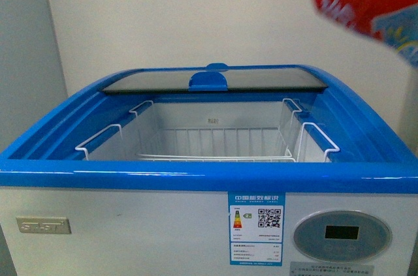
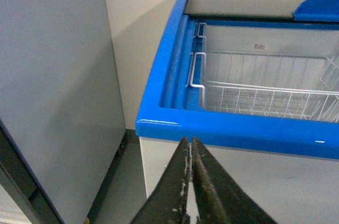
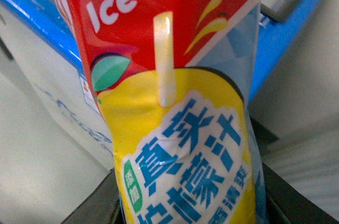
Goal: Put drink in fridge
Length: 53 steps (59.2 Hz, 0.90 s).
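Jaws of the right gripper (image 3: 185,211) are seen clamped around the ice tea bottle (image 3: 175,102), which is held high at the right of the open chest freezer (image 1: 196,177), probably to clear its blue rim. The left gripper (image 2: 189,176) is pressed shut on nothing, parked by the front left corner. With the glass lid (image 1: 163,81) slid back, the wire baskets (image 1: 215,156) are exposed; the bottle's cap is cut off and the right fingers are mostly hidden
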### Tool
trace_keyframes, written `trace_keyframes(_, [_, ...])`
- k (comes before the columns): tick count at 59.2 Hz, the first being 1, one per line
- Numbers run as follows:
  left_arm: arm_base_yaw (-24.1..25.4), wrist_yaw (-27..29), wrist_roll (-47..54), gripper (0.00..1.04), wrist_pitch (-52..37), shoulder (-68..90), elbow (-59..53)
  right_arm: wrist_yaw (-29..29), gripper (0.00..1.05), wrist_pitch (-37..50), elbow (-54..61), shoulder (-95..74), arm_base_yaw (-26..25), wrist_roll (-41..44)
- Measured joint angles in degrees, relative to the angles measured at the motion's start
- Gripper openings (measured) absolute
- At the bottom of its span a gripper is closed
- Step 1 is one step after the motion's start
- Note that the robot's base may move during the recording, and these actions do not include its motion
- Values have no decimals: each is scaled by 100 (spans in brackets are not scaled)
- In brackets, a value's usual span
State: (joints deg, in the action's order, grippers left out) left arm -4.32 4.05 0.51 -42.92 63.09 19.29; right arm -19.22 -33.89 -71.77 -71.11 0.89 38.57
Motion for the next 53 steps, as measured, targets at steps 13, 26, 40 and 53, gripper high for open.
trace_keyframes(13, [396,-374,-35,3,-20,-662,-634,577,43,-931,-2076,-2514,428,2542])
trace_keyframes(26, [411,-409,-37,3,190,-1362,-1113,1117,43,-684,-3895,-4210,1012,3145])
trace_keyframes(40, [411,-407,-37,3,745,-2297,-1506,1279,43,-564,-4924,-5386,1493,3368])
trace_keyframes(53, [411,-409,-39,3,929,-2857,-1843,1523,43,9,-5036,-6124,1460,3418])
